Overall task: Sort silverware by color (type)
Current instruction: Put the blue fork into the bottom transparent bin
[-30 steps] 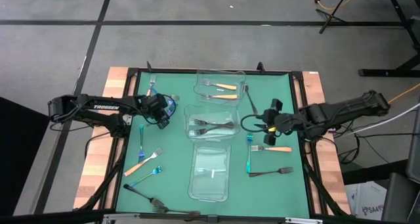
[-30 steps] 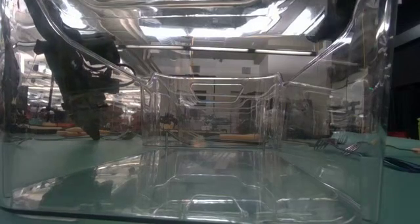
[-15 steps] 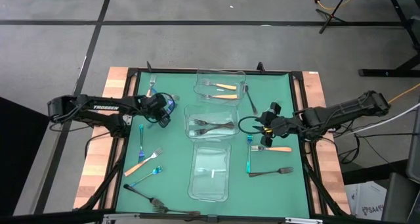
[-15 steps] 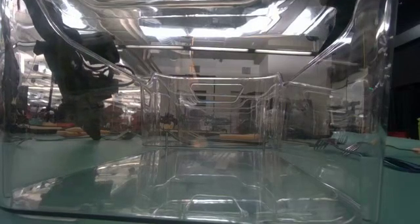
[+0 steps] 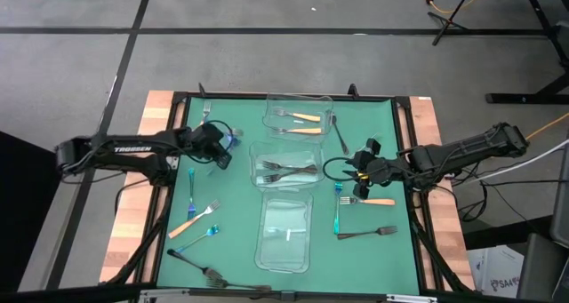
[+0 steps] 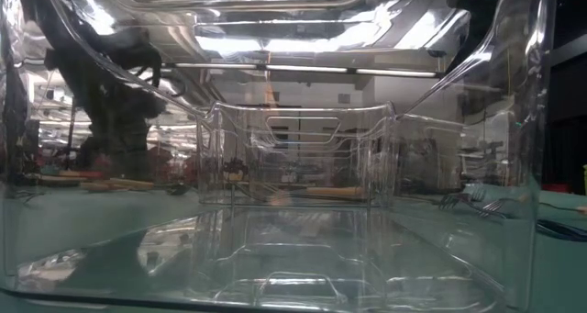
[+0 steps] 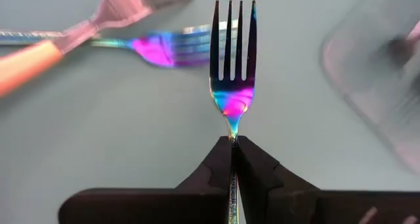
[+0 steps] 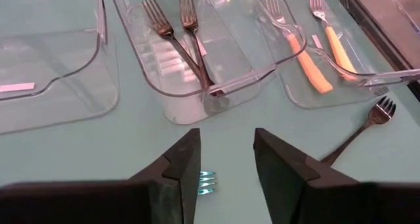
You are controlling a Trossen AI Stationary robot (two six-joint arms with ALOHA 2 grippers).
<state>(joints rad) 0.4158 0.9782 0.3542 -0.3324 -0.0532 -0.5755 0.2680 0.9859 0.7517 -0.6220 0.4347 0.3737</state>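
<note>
The left end effector [image 7: 233, 145], on the arm lettered TROSSEN [image 5: 142, 146], clenches an iridescent fork [image 7: 232, 60]; the right end effector [image 8: 226, 159] gapes.

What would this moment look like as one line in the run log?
left gripper: shut on iridescent fork, lifted | right gripper: open above teal fork

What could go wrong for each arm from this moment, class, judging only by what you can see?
1. The left gripper pinches the iridescent fork by its thin neck only; it might swivel or slip in transit.
2. The right gripper hangs open over blue fork tines close beside the middle container; descending, a finger could nudge that wall.
</note>
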